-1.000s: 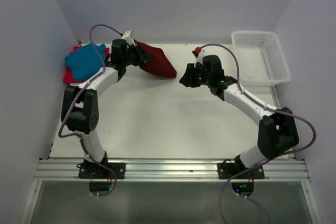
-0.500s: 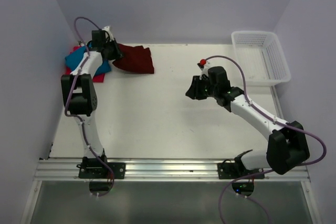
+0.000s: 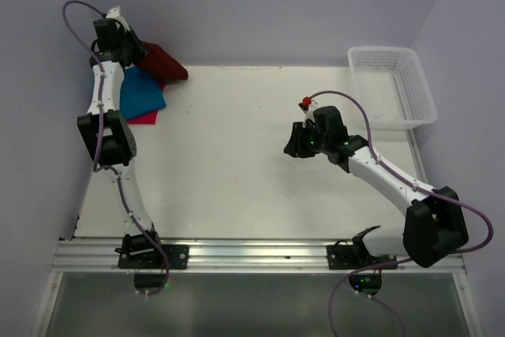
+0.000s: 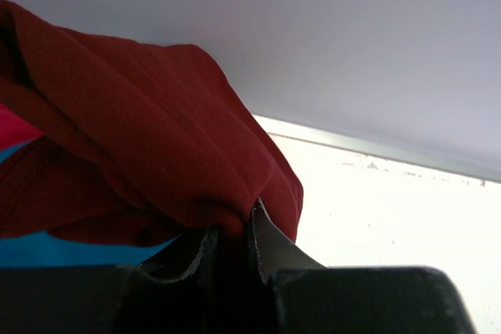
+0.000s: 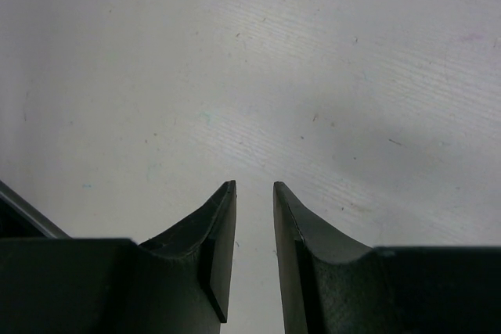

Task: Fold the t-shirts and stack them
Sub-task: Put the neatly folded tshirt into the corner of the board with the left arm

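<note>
Left gripper [image 4: 231, 231] carried maroon shirt [image 4: 156, 138] into the far-left corner.

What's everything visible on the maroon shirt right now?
The maroon shirt is soft, dark red cloth, bunched into loose folds, with no sleeve or collar distinguishable. The left gripper pinches one fold between its shut fingers. The shirt is at the far left corner of the table, draped above the teal shirt and the red-pink shirt. Whether it rests on them cannot be told.
</note>
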You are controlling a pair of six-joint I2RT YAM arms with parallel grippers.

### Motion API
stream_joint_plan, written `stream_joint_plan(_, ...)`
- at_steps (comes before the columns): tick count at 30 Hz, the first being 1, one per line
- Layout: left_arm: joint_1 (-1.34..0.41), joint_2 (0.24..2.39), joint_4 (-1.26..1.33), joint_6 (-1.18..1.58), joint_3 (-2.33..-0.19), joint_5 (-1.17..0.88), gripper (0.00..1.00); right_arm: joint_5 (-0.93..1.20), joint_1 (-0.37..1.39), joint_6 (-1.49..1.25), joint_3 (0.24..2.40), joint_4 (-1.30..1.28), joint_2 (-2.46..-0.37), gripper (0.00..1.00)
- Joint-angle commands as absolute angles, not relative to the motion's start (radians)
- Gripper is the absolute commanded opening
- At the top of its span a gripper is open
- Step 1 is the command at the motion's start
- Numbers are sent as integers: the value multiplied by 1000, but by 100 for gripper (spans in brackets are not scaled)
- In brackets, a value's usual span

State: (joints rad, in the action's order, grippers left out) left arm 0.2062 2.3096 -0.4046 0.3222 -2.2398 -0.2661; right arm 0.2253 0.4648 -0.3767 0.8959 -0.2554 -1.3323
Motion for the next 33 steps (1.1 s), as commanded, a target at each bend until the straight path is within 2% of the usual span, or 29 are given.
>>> stream_joint_plan(1,296,2315,-334,360,-2336,-304,0,213,469,-356,884,-285,-1285,29)
stream_joint_plan(9,374,2258,-318,399,-2212,-233,0,224,469,-351,879,-301,-1282,29)
stream_joint_plan(12,374,2226,-299,394,-2100,-198,0,227,469,-350,897,-305,-1276,29)
stream_joint_plan(20,361,2035,-181,416,-1645,-95,0,239,469,-354,907,-316,-1259,29)
stream_joint_plan(24,360,1988,-175,428,-1594,-48,0,241,469,-359,902,-314,-1249,29)
stream_joint_plan(26,360,1983,-187,433,-1591,-60,30,245,469,-360,899,-311,-1246,29)
stream_joint_plan(27,360,1980,-192,439,-1588,-63,49,245,469,-360,896,-310,-1246,29)
stream_joint_plan(28,360,1974,-187,440,-1580,-66,90,245,469,-362,894,-311,-1246,29)
stream_joint_plan(29,360,1964,-178,442,-1571,-64,100,245,469,-359,894,-311,-1246,29)
stream_joint_plan(33,359,1847,-85,475,-1500,-72,100,242,469,-359,885,-308,-1247,30)
